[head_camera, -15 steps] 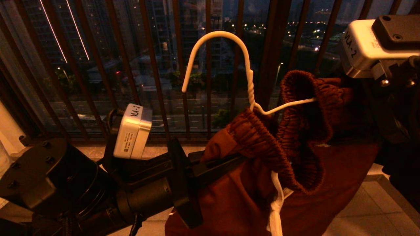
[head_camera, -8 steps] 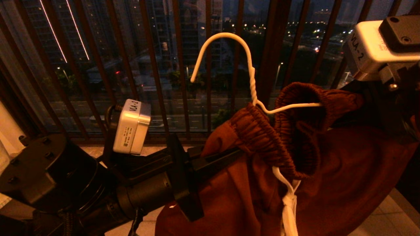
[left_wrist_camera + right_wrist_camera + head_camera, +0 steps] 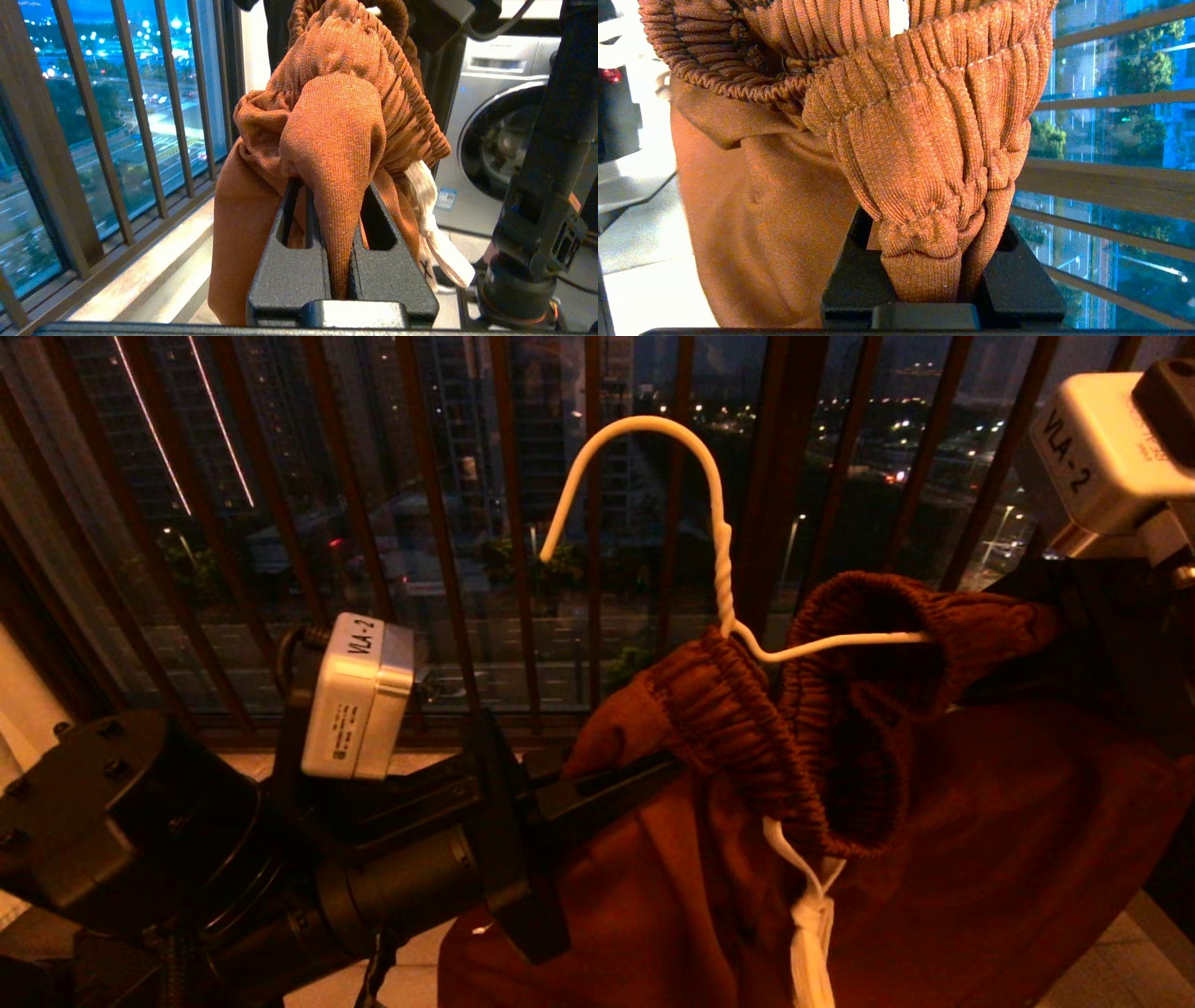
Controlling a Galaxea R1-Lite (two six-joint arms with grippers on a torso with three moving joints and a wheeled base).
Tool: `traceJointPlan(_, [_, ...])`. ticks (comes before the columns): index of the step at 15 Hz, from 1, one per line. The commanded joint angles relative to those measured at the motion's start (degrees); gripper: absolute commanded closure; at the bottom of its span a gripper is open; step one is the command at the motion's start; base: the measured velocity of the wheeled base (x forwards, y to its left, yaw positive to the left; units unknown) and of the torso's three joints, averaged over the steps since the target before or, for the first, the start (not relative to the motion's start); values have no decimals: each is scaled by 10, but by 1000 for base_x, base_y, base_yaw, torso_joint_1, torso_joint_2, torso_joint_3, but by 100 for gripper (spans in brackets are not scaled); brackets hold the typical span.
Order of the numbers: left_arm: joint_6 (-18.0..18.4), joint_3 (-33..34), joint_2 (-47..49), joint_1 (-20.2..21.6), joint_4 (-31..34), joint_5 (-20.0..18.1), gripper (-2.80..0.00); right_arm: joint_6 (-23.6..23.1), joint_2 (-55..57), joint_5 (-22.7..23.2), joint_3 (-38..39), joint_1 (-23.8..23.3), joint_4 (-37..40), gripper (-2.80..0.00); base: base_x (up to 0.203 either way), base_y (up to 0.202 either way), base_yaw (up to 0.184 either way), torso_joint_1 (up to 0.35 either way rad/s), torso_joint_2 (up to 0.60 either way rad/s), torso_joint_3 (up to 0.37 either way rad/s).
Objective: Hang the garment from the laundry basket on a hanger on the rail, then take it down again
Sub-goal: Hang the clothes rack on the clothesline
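Head view: the rust-brown shorts (image 3: 728, 859) hang bunched on the white wire hanger (image 3: 719, 569), whose hook stands free before the dark barred railing (image 3: 439, 541). Left of the hanger, the left gripper (image 3: 340, 275) pinches a fold of the shorts; right of it, the right gripper (image 3: 941, 280) pinches the waistband.

Rust-brown garment (image 3: 709, 859) with white drawstring (image 3: 808, 915), white hanger (image 3: 719, 569), dark brown railing (image 3: 439, 551).
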Motion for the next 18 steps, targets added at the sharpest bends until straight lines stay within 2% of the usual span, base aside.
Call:
traceJointPlan(1, [4,1,-16,1,11,-2,0,-3,-3,-1,0,0,3,0,0,0,0,0,0,0])
traceJointPlan(6, [12,-4,-28,1,45,-3,0,-3,-5,-1,0,0,5,0,0,0,0,0,0,0])
traceJointPlan(16, [13,-3,-27,1,42,-4,0,-3,-6,-1,1,0,6,0,0,0,0,0,0,0])
traceJointPlan(17, [13,-3,-27,1,42,-4,-280,-3,-6,-1,1,0,6,0,0,0,0,0,0,0])
traceJointPlan(18, [13,-3,-28,1,42,-4,-280,-4,-6,-1,1,0,5,0,0,0,0,0,0,0])
